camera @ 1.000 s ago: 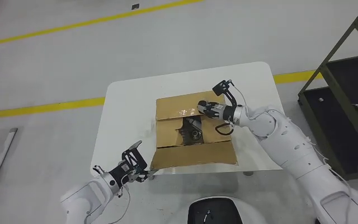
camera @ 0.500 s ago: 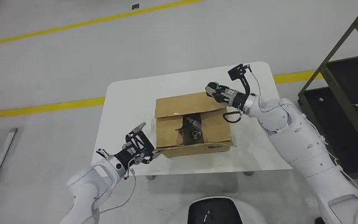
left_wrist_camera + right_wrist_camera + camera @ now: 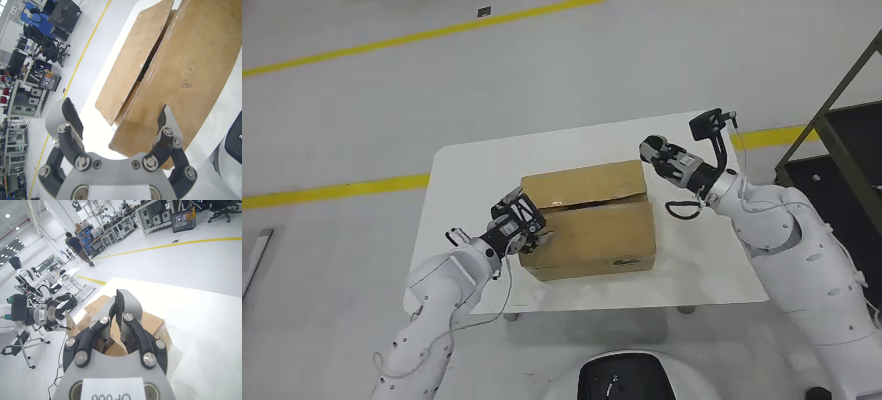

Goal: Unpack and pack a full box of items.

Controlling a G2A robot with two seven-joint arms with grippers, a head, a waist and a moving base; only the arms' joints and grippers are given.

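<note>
The left gripper [image 3: 115,106] is spread wide at one end of the box [image 3: 189,56]. One finger lies over the near flap [image 3: 189,85] and the other hangs past the box's edge above the table [image 3: 105,75]; whether either pad touches the cardboard cannot be told. On that flap is a short handwritten mark [image 3: 188,75] in dark pen.

The right gripper [image 3: 117,300] has its fingers pressed together with nothing between them, and it bears a white label [image 3: 113,387] with dark print on its base.

In the top view the box [image 3: 587,215] sits mid-frame on the table [image 3: 472,170]. Its two top flaps are folded down, with a thin dark gap between them. The left gripper [image 3: 525,222] is at the box's left end. The right gripper [image 3: 652,152] is just off the box's upper right corner. A small dark printed mark [image 3: 625,262] shows on the box's front side.
</note>
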